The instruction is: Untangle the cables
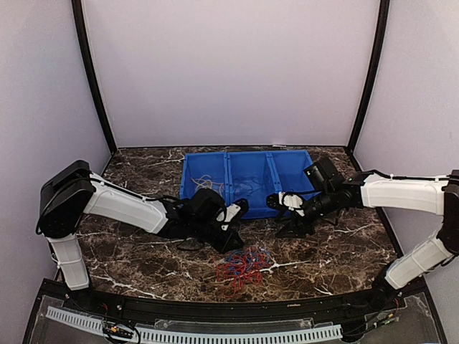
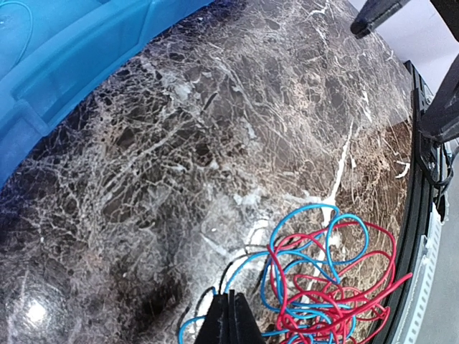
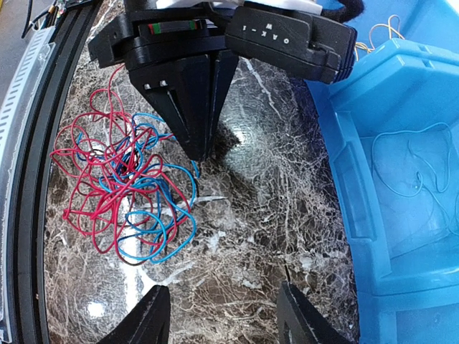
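front edge: a black curved rail [image 1: 215, 308] with a white perforated strip [image 1: 215, 335] in front of it, nearest the arm bases.
thin red and blue wire cables [image 1: 244, 266]: a loose knotted bundle lying on the dark brown marble-patterned tabletop [image 1: 344, 247]. it sits near the rail, between the two arms and nearer than both claws.
left claw [image 3: 202, 147]: black and two-fingered, with the jaws pressed together. its tip is down at the far left edge of the bundle, right against a blue strand. i cannot tell whether any strand is pinched.
right claw [image 3: 221, 290]: its black fingers stand apart with nothing between them. it is over bare tabletop just in front of the bin, beside the bundle and facing the left claw.
blue plastic bin [image 1: 228, 153]: rectangular, with three compartments side by side. it stands behind both claws, toward the back of the tabletop.
bin contents: thin yellow-tan strands [image 1: 204, 179] in the left compartment and a thin pale loop [image 3: 409, 158] in the middle one.
back: pale lilac walls [image 1: 229, 72] with black corner posts [image 1: 93, 79].
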### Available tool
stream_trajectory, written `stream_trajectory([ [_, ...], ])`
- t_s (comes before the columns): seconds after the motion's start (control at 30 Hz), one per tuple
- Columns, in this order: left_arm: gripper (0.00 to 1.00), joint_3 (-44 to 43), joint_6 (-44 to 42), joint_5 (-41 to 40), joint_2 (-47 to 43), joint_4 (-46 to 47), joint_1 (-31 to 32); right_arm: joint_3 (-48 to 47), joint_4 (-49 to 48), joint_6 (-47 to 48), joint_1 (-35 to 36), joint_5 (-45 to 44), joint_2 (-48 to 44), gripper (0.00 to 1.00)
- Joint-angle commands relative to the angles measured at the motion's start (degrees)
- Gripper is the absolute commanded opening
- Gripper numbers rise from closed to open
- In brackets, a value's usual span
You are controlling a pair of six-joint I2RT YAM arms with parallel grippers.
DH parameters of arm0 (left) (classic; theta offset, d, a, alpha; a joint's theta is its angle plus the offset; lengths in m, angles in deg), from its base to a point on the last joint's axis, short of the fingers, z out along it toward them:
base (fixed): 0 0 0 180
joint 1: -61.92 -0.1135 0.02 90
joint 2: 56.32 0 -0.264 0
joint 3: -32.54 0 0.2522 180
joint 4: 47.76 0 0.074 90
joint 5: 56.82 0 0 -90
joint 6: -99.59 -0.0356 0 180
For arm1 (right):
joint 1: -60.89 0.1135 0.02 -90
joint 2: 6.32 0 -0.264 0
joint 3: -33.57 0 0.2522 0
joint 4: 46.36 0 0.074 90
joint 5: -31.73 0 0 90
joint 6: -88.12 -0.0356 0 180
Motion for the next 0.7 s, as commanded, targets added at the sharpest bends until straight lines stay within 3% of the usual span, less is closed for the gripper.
stream_trajectory([
  [0.0, 0.0, -0.12, -0.27, -2.87, -3.34, -1.13, 0.25, -0.97, -1.14, 0.22, 0.29, 0.26, -0.38, 0.53],
  [0.27, 0.0, 1.58, -1.11, -8.97, -12.78, -4.18, 0.25, -1.15, -1.22, -0.39, 0.4, 1.45, -0.64, 0.53],
  [0.4, 0.0, 2.42, -0.94, -13.34, -19.64, -5.16, 0.26, -1.86, -8.36, -10.03, 0.74, -3.93, -2.32, 0.51],
  [0.47, 0.0, 2.63, -0.34, -15.22, -23.71, -5.48, 0.25, -3.4, -10.78, -14.62, 0.73, -5.41, -3.7, 0.54],
  [0.67, 0.0, 5.66, 1.37, -21.37, -32.59, -1.44, 0.25, -14.15, -6.57, -20.94, 3.99, 5.21, 4.32, 0.69],
])
